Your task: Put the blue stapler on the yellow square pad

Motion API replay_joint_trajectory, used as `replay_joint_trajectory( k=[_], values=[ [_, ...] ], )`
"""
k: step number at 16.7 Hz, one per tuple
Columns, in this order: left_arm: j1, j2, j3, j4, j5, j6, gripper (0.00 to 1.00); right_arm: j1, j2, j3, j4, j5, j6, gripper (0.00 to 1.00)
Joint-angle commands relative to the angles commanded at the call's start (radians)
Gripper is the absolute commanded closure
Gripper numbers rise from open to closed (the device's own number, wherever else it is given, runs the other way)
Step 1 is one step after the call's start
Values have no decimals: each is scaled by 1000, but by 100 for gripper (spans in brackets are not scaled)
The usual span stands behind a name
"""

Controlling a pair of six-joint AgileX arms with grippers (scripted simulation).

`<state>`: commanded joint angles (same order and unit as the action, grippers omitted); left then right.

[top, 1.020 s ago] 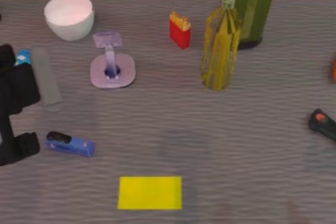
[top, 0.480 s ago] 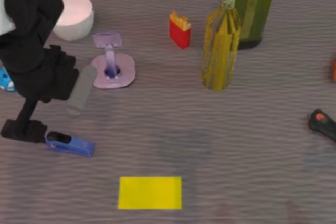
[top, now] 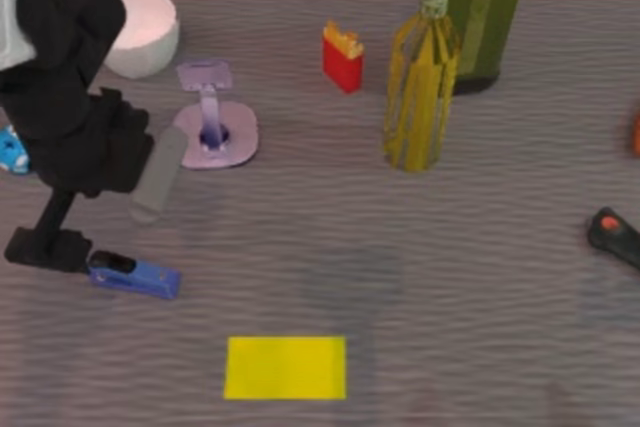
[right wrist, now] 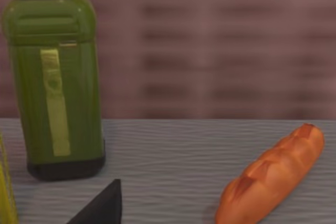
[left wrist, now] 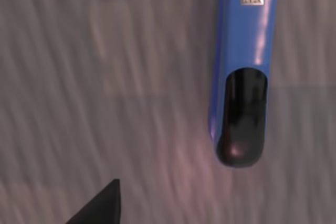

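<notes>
Near the worktop's (top: 420, 247) left edge in the top view, the blue stapler (top: 133, 274) lies flat, its long axis running roughly left to right with the black-topped end pointing left. The left gripper (top: 48, 247) sits just beside that black end, not around it; whether its fingers are wide or narrow cannot be told. The yellow square pad (top: 285, 367) lies near the front edge, to the stapler's right and closer to the camera, with bare worktop between them. The right gripper (top: 615, 234) is out of the top view, beyond its front edge, so the left arm is much nearer.
</notes>
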<state>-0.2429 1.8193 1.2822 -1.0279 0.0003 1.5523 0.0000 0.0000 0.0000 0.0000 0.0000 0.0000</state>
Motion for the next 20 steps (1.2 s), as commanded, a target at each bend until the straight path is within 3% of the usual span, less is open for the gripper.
replay_joint_trajectory(
  k=[8,14,20],
  values=[
    [-2,148,-167,323,1,4,0,0,0,0,0,0,0,0],
    [-1,170,-190,361,1,5,0,0,0,0,0,0,0,0],
    [-1,170,-190,361,1,5,45,0,0,0,0,0,0,0]
  ],
)
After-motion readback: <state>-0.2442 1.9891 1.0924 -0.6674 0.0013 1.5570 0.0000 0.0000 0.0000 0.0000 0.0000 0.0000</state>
